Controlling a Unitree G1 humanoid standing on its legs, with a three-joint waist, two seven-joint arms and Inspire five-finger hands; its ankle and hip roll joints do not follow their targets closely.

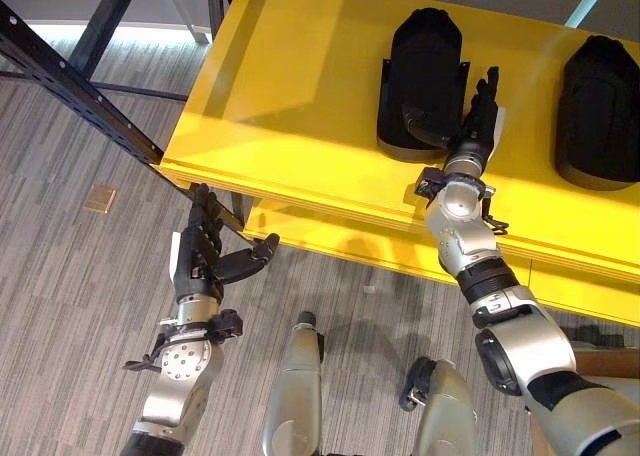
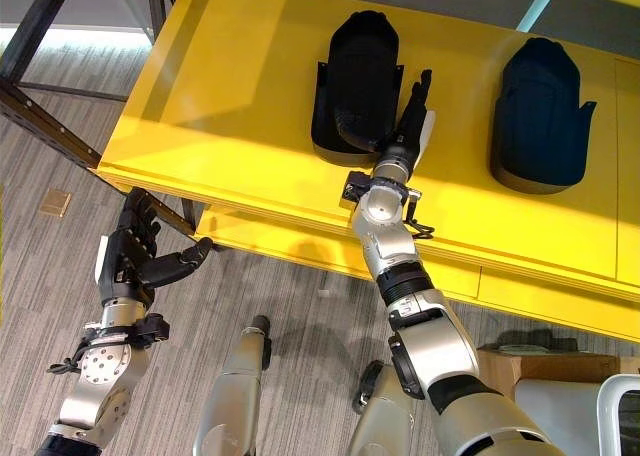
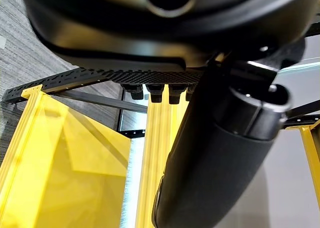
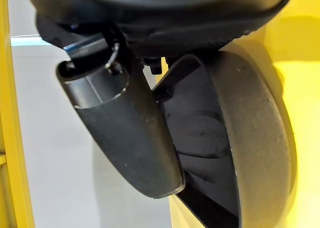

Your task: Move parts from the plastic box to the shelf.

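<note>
Left hand [image 1: 205, 251] hangs open-fingered below the yellow shelf [image 1: 290, 96]; right hand [image 1: 478, 121], fingers straight, rests against a matte black domed part [image 1: 420, 76] lying on it, another part [image 1: 600, 106] well apart.

Two black parts are counted on the yellow shelf [image 1: 290, 96]: the first part [image 1: 420, 76] toward the middle of the shelf top, the second part [image 1: 600, 111] toward its right edge, well apart from the first. Both are of one kind: dark, rounded, moulded shells.

One yellow shelf board is counted on top, with one lower yellow board [image 1: 330, 238] seen beneath its front edge.

Two dark hands are counted: the right hand [image 1: 478, 121] at the first part, the left hand [image 1: 205, 246] below the shelf's front left corner.

One small tan plate [image 1: 99, 199] is noted on the floor.
</note>
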